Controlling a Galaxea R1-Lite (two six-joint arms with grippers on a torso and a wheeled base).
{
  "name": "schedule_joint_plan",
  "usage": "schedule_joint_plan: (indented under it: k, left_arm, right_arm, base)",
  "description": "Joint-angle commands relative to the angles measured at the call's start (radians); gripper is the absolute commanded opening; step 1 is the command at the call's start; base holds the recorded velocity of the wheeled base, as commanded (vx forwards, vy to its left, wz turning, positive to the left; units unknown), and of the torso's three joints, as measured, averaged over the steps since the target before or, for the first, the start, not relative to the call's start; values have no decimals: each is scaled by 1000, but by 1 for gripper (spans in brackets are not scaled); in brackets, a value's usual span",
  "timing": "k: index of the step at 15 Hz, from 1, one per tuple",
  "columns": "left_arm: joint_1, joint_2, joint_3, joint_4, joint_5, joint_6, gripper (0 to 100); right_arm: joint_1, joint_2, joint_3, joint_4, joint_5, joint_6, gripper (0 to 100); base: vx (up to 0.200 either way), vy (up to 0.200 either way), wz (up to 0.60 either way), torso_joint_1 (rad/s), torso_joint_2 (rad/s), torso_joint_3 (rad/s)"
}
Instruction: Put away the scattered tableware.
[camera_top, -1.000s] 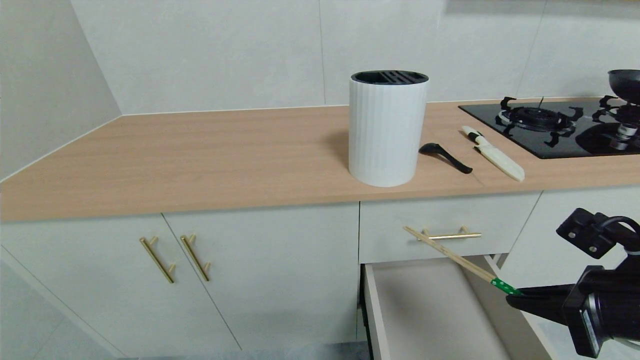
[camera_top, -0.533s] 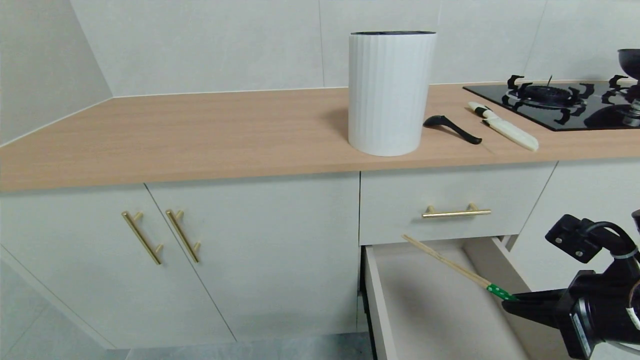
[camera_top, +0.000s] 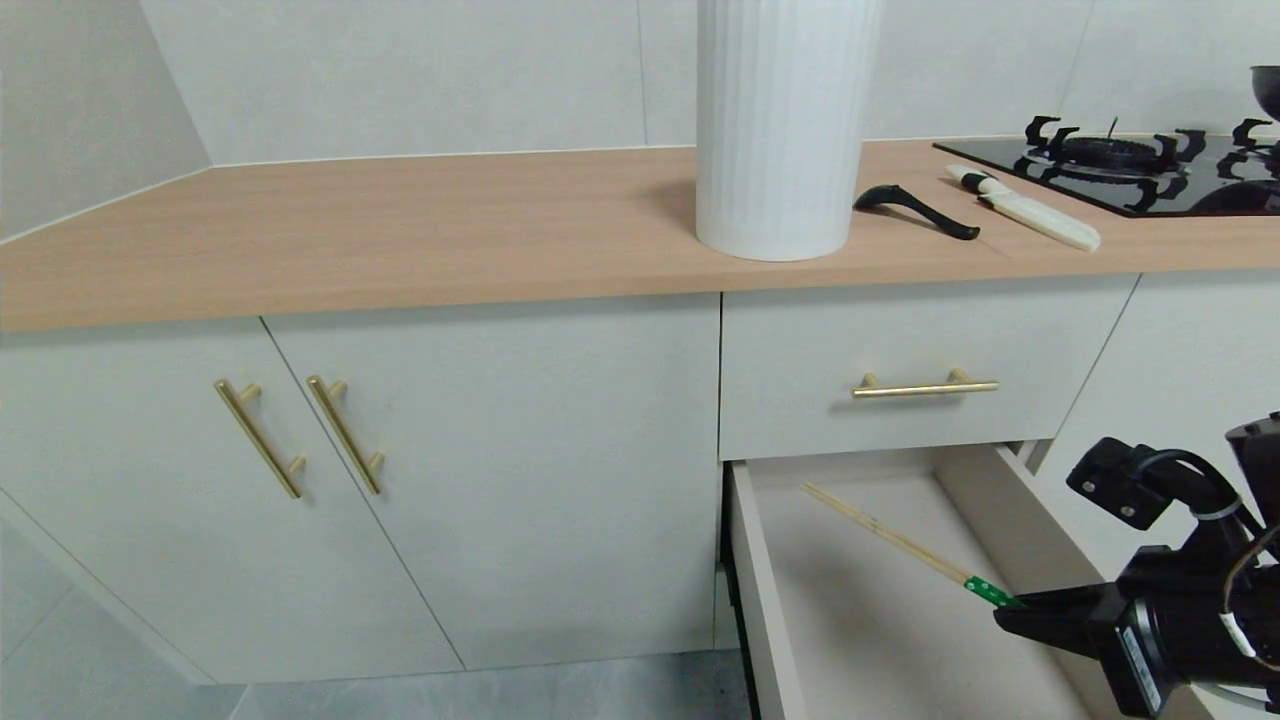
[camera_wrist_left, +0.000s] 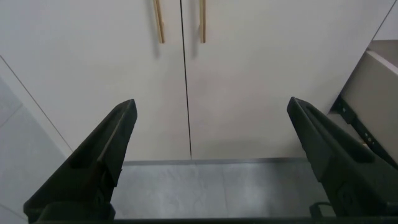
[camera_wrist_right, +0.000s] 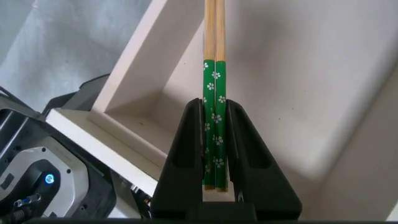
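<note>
Two left on counter (camera_top: 400, 230): spoon (camera_top: 915, 210), knife (camera_top: 1025, 207). My right tool (camera_top: 1010, 612) clamps chopsticks (camera_top: 890, 535) over open drawer (camera_top: 760, 600); left tool (camera_wrist_left: 211, 109) wide open, empty.

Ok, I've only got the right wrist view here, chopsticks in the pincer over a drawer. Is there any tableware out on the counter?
Observer: Yes. A black spoon and a pale knife lie on the counter, between the white holder and the hob.
Operator: And which drawer am I over?
Observer: The chopsticks in the right pincer are over the open lower drawer. The upper drawer, with the gold handle, is shut.
</note>
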Motion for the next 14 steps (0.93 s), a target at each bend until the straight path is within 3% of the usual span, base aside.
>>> schedule_joint_plan:
  k: [1,9,11,14]
  left_arm:
    - [0,0,0,0,1,-2,100]
    - [0,0,0,0,1,0,100]
    - [0,0,0,0,1,-2,100]
    - [0,0,0,0,1,0,100]
  right_arm:
    - [0,17,0,0,1,0,0]
    - [0,191,-21,-69,-5,53,0]
    - [23,287,-100,-78,-7,256,0]
    - [28,398,-137,-118,-10,359,0]
  base:
    - [0,0,0,0,0,0]
    - [0,0,0,0,0,0]
    - [0,0,0,0,0,0]
    - [0,0,0,0,0,0]
